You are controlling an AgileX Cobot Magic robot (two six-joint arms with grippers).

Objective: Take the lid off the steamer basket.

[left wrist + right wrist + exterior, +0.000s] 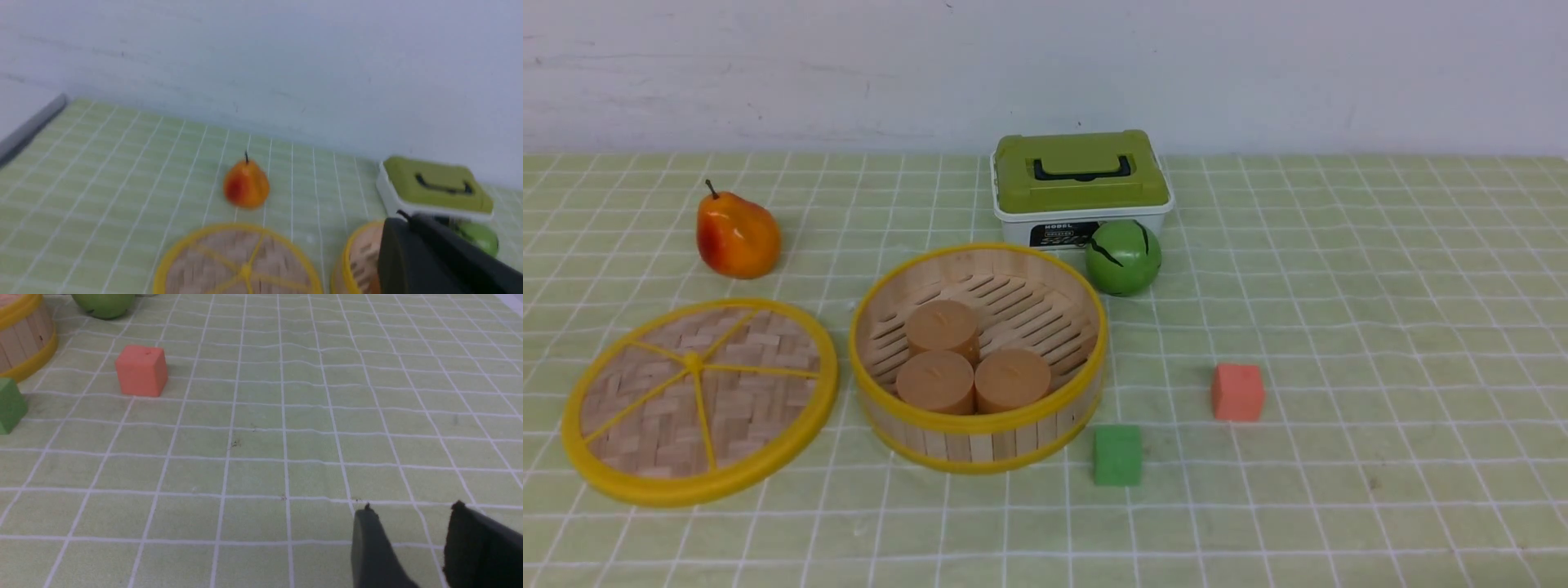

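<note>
Checked cloth (1339,286): one lid (698,400), one basket (980,429), three cakes (942,327); left gripper (402,241) closed, right gripper (412,510) parted, both empty.

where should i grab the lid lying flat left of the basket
Grip the lid by its central knob, coming straight down from above. It lies flat on the cloth, so the yellow rim likely leaves no room under it for jaws; the knob, where the spokes meet, looks like the only raised part.
</note>
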